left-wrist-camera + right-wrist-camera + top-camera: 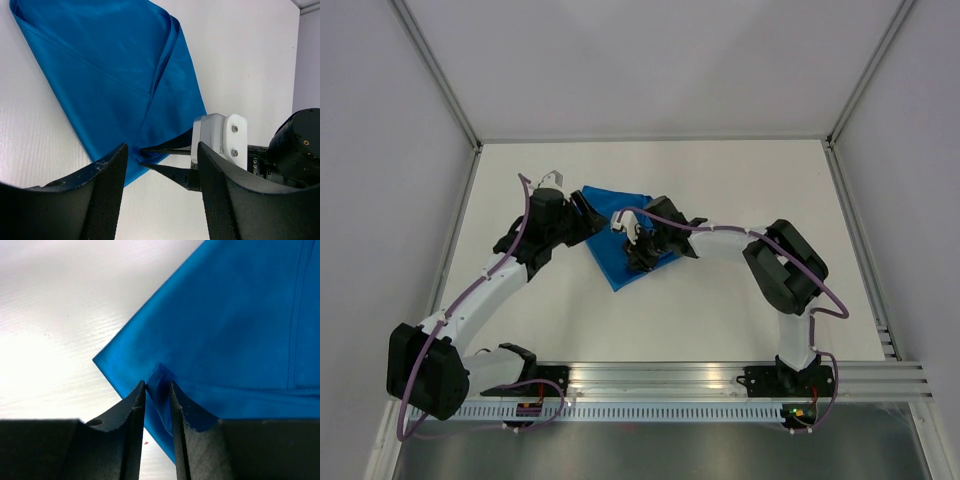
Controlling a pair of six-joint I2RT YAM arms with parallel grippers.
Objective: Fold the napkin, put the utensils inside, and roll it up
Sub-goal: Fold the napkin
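Item: napkin (610, 255), bright blue cloth, folded into layers with a doubled edge, lying flat on the white table (740, 190) around its middle, between the two arms. Left gripper (161, 165): fingers (102, 192) spread wide, holding nothing, well above the table just beside the napkin's pointed corner. Right gripper (157, 387): fingers (131, 412) only a narrow gap apart at that same corner, a small raised fold of the blue cloth standing between them; I cannot tell whether they press on it. The left gripper is held higher than the right one. No utensils can be seen on the table.
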